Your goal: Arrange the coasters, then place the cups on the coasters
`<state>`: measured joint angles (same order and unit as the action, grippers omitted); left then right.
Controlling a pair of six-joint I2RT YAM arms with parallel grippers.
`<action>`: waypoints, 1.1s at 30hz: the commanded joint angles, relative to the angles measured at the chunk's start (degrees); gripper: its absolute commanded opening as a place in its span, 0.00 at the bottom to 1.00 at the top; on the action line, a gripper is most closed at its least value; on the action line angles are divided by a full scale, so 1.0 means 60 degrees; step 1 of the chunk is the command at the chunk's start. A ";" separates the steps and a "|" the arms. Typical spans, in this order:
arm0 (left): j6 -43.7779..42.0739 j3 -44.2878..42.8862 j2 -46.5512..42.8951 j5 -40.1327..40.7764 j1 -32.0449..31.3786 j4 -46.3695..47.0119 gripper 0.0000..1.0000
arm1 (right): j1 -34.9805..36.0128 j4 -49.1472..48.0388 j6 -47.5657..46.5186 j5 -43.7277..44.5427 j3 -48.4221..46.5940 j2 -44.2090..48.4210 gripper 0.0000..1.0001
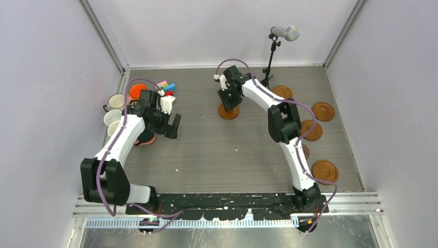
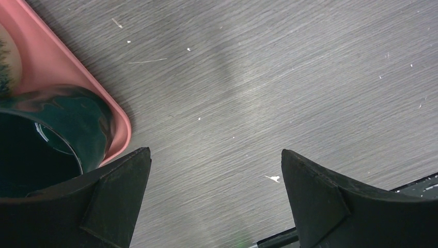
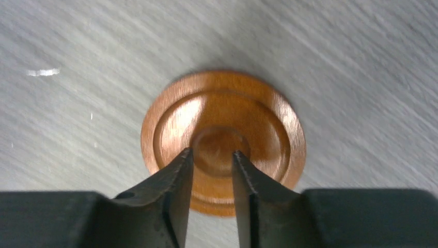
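We see only a sliver of one coaster behind the right arm, and the left arm covers most of the pink tray. The dark green mug runs off the left wrist view's edge. The far-left toy blocks are small but easy to tell apart by colour.

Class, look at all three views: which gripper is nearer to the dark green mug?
Left. The left gripper hangs right beside the dark green mug, which sits just off its left side. The right gripper is far across the table, directly above a brown coaster.
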<state>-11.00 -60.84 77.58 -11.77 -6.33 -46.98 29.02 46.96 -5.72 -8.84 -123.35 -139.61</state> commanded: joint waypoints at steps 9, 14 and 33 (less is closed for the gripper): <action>-0.0270 -0.0323 -0.0254 -0.0744 0.0044 -0.0356 1.00 | -0.1982 0.0003 -0.0141 -0.0837 0.3554 0.4739 0.44; -0.0278 -0.0269 -0.0276 -0.0884 0.0044 -0.0387 1.00 | -0.3799 -0.0454 -0.0260 -0.1350 0.4916 0.5251 0.42; -0.0199 -0.0193 -0.0223 -0.0606 0.0044 -0.0412 1.00 | -0.5378 -0.1574 0.0780 0.0241 0.1366 0.1520 0.26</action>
<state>-12.23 -60.95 77.54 -15.55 -6.33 -49.12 -3.68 38.41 -3.03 -8.34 -110.15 -128.11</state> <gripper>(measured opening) 0.996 0.261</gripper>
